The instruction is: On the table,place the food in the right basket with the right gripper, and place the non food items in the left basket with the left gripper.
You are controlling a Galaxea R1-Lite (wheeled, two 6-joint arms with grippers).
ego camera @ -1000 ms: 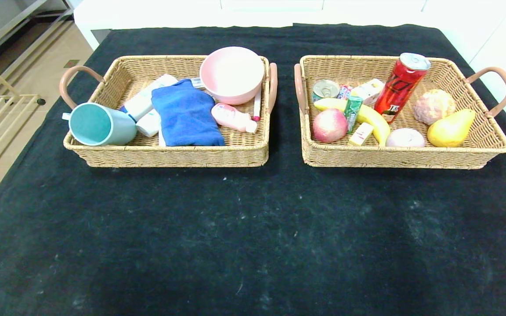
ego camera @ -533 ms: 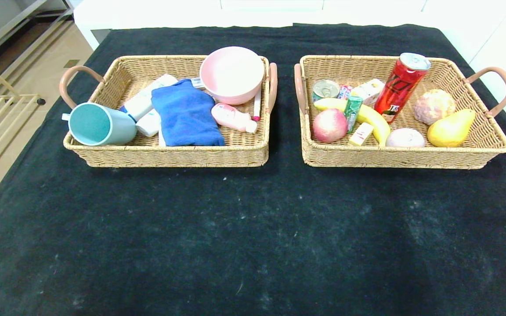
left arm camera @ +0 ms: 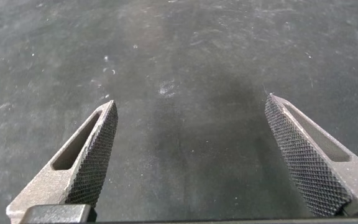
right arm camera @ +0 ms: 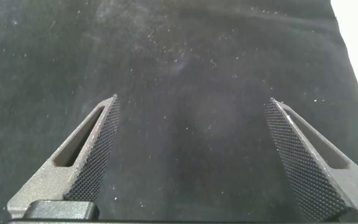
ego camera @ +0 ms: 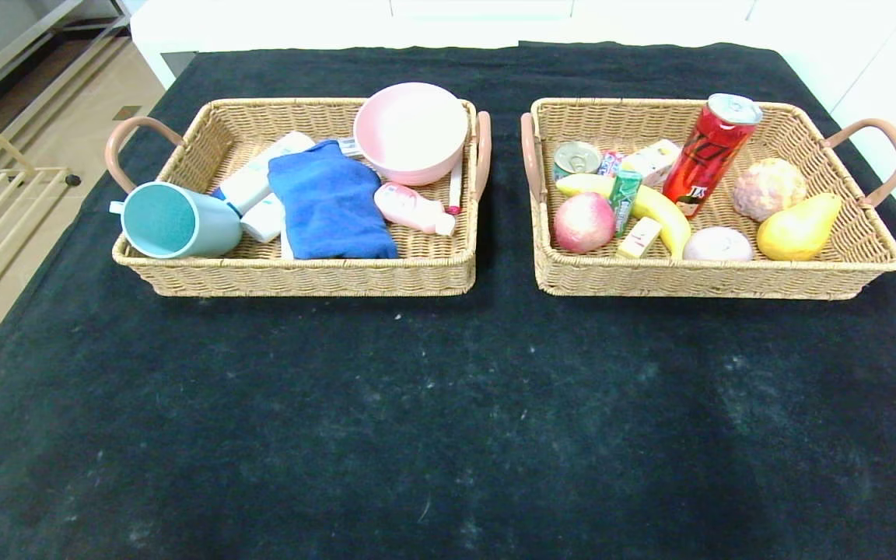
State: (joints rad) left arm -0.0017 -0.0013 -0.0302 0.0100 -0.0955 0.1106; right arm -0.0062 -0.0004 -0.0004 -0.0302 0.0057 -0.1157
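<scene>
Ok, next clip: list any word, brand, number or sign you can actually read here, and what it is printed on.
Nothing can be read with certainty.
Red can, right basket: dark and white lettering, too blurred to read.
Green packet lying on the banana: print too small.
Small cream box: a mark, illegible.
White tubes and pink bottle, left basket: labels unreadable.
Both wrist views: bare cloth only, no text.

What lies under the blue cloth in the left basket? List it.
White tubes poke out from under the blue cloth on its mug side, and a pink bottle lies against its other side. Anything fully beneath the cloth is hidden.
</scene>
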